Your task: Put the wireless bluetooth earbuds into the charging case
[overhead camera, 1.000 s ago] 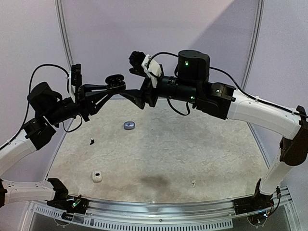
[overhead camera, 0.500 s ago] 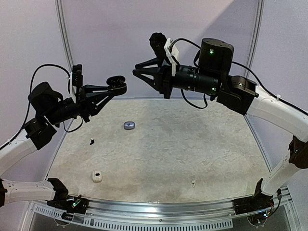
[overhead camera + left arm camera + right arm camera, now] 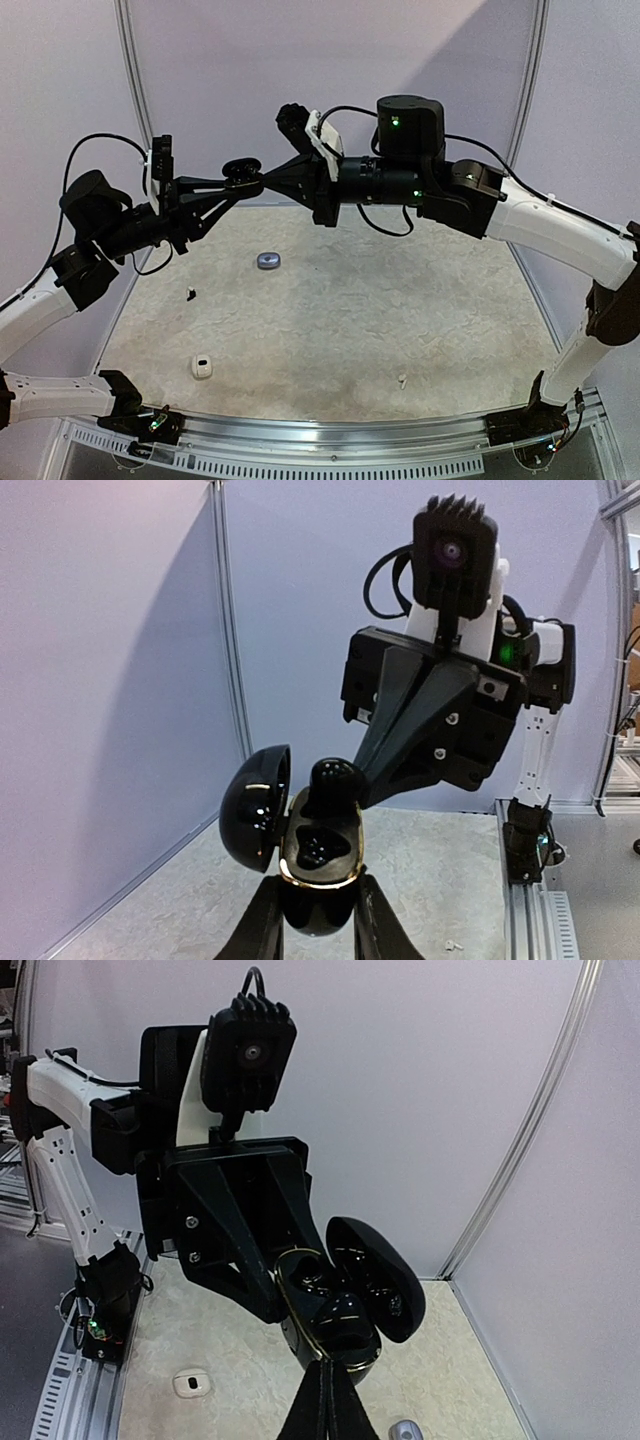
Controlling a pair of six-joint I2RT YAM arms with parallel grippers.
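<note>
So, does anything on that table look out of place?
Nothing looks damaged or spilled. Two tiny earbuds lie loose on the table: a black earbud at left, a white earbud near the front edge.

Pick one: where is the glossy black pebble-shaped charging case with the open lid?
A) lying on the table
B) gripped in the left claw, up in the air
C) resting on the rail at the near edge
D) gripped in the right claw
B: the left claw clamps the glossy black pebble-shaped charging case from both sides, lid swung open, high above the table.
</note>
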